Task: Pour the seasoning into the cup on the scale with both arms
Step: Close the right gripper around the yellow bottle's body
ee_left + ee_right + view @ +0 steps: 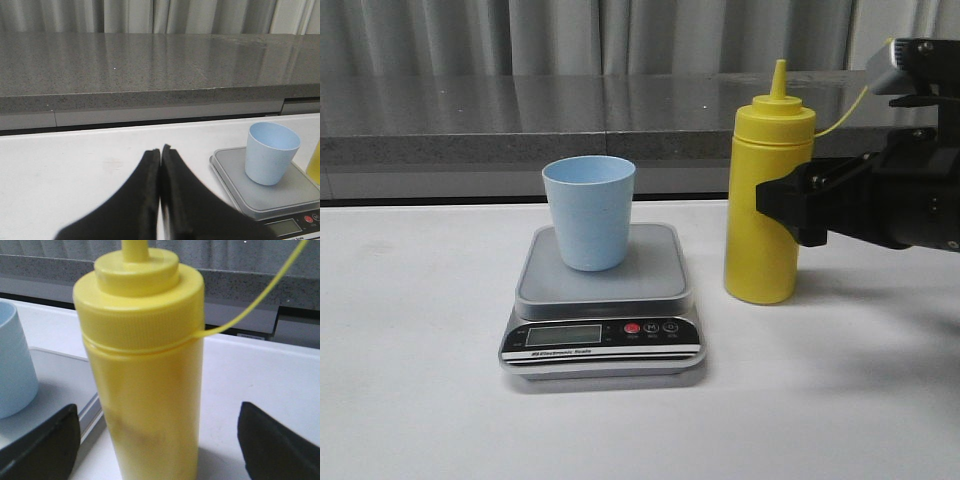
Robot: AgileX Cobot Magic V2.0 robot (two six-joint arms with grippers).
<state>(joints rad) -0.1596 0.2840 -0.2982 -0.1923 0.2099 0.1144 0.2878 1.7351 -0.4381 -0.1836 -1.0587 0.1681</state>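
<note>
The light blue cup (588, 213) stands upright on the platform of the silver-grey scale (650, 272), mid-table. To its right the yellow seasoning bottle (767, 200) stands upright on the table, its thin tether trailing right. My right gripper (790, 205) comes in from the right at the bottle's mid-height. In the right wrist view that gripper (157, 412) is open, with a black finger (47, 442) on each side of the bottle (145, 365) and a gap on both sides. My left gripper (160, 152) is shut on nothing, left of the cup (271, 152) and scale (235, 175).
A grey stone ledge (520, 120) runs along the back edge of the white table (410, 330), with curtains behind it. The scale's display and red button (632, 328) face the front. The left arm does not show in the front view.
</note>
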